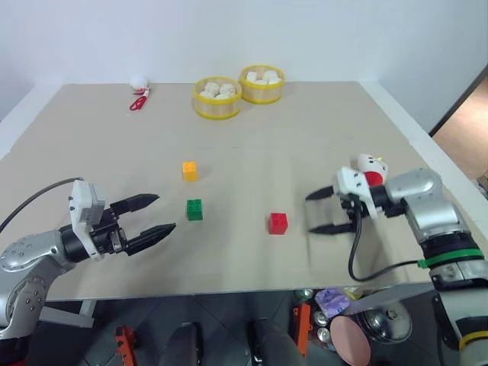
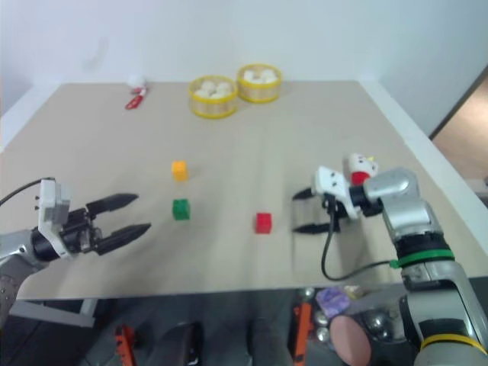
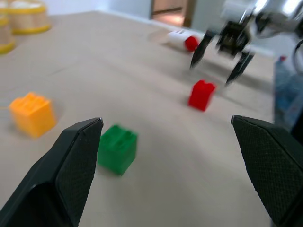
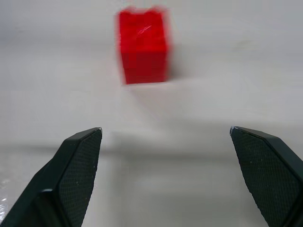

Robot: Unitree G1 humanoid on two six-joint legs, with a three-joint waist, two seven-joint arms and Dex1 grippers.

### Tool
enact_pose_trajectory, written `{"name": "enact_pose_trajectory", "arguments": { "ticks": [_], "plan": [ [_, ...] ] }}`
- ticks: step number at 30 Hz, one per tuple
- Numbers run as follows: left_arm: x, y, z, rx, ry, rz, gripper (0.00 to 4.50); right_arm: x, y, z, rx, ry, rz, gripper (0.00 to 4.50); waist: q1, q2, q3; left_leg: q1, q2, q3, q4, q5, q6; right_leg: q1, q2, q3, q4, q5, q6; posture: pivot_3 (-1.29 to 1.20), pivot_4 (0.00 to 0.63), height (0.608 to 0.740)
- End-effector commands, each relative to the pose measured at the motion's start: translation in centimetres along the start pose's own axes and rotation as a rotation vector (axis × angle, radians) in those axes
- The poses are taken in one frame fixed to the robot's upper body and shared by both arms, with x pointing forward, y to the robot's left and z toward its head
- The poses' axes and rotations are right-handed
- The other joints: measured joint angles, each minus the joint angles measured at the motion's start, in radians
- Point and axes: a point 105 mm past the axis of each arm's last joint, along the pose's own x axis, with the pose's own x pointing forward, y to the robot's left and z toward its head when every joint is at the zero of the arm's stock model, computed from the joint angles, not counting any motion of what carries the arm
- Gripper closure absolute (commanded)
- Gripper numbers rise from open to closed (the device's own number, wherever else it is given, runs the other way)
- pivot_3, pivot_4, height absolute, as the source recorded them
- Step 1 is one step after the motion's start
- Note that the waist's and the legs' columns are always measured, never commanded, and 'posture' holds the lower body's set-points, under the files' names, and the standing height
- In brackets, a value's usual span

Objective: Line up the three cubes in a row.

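No readable text, no labels — nothing legible

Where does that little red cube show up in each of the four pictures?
Left eye view: red cube on the table, right of centre.
Right eye view: just right of centre.
Left wrist view: beyond the green cube, below the right gripper.
Right wrist view: ahead of the open fingers.
Shared landmark: the right gripper beside it.

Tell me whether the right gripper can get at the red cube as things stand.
Probably yes: the right gripper is open and aimed at the small red plastic studded cube, with only bare table between them.
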Motion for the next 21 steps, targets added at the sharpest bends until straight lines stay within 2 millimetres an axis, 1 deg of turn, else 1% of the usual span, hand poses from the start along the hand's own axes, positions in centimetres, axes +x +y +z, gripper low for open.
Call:
{"name": "enact_pose_trajectory", "arguments": {
  "ticks": [1, 3, 5, 6, 9, 12, 15, 18, 21],
  "plan": [
    [-0.4, 0.7, -0.8, 0.029, 0.045, 0.068, 0.0, -1.9, -2.7, 5.7, -0.034, -0.213, -0.144, 0.01, 0.001, 0.0, 0.0, 0.0, 0.0, -0.001, 0.0, 0.0, 0.0, 0.0, 0.0, 0.0, 0.0, 0.0, 0.0, 0.0, 0.15, 0.74],
    [-0.2, 1.0, -1.8, 0.005, 0.068, 0.105, 0.0, -2.0, -3.4, 8.4, -0.031, -0.322, -0.181, 0.01, 0.003, -0.001, 0.0, 0.0, 0.0, -0.001, 0.0, 0.0, 0.0, 0.0, 0.0, -0.001, 0.0, 0.0, 0.0, 0.0, 0.15, 0.74],
    [0.3, 1.0, -2.5, -0.006, 0.082, 0.124, 0.0, -1.5, -3.1, 10.5, -0.027, -0.391, -0.171, 0.01, 0.003, 0.0, 0.0, 0.0, 0.001, -0.001, 0.0, 0.0, -0.001, 0.0, 0.0, -0.001, 0.0, 0.0, 0.0, 0.0, 0.15, 0.74],
    [0.5, 1.0, -3.0, -0.008, 0.094, 0.131, 0.0, -1.2, -2.8, 11.1, -0.029, -0.411, -0.159, 0.01, 0.003, -0.001, 0.0, 0.0, 0.001, -0.001, -0.001, 0.0, -0.001, 0.0, 0.0, -0.001, 0.0, 0.0, 0.0, 0.0, 0.15, 0.74],
    [1.5, 0.5, -4.9, 0.012, 0.17, 0.121, 0.0, -0.1, -0.9, 12.8, -0.032, -0.46, -0.086, 0.01, 0.006, -0.001, 0.0, -0.002, 0.001, -0.001, -0.003, -0.001, -0.001, -0.001, -0.002, -0.001, 0.0, -0.001, -0.001, 0.0, 0.15, 0.74],
    [2.4, 0.5, -5.5, 0.014, 0.171, 0.115, 0.0, 0.5, 0.6, 13.2, -0.013, -0.467, -0.023, 0.01, 0.011, -0.001, 0.0, -0.002, 0.0, -0.001, -0.006, -0.001, -0.002, -0.001, -0.003, -0.001, 0.0, -0.004, 0.0, 0.0, 0.15, 0.74],
    [2.9, 1.4, -5.7, 0.017, 0.167, 0.119, 0.0, 1.2, 1.7, 12.8, 0.002, -0.451, 0.017, 0.01, 0.019, -0.001, 0.0, -0.002, 0.0, -0.001, -0.005, -0.001, -0.002, -0.001, -0.003, -0.001, 0.0, -0.004, 0.001, 0.0, 0.15, 0.74],
    [3.2, 2.2, -5.7, 0.034, 0.167, 0.113, 0.0, 1.6, 2.1, 12.4, 0.002, -0.441, 0.023, 0.01, 0.022, -0.001, 0.0, -0.002, 0.0, 0.0, -0.004, -0.001, -0.002, -0.001, -0.002, -0.002, 0.0, -0.003, 0.0, 0.0, 0.15, 0.74],
    [3.5, 3.2, -5.5, 0.054, 0.172, 0.102, 0.0, 1.7, 2.1, 12.4, 0.007, -0.445, 0.018, 0.01, 0.022, -0.001, 0.0, -0.001, 0.0, 0.001, -0.004, -0.001, -0.002, -0.001, -0.002, -0.003, 0.0, -0.003, -0.001, 0.0, 0.15, 0.74]
  ]
}}
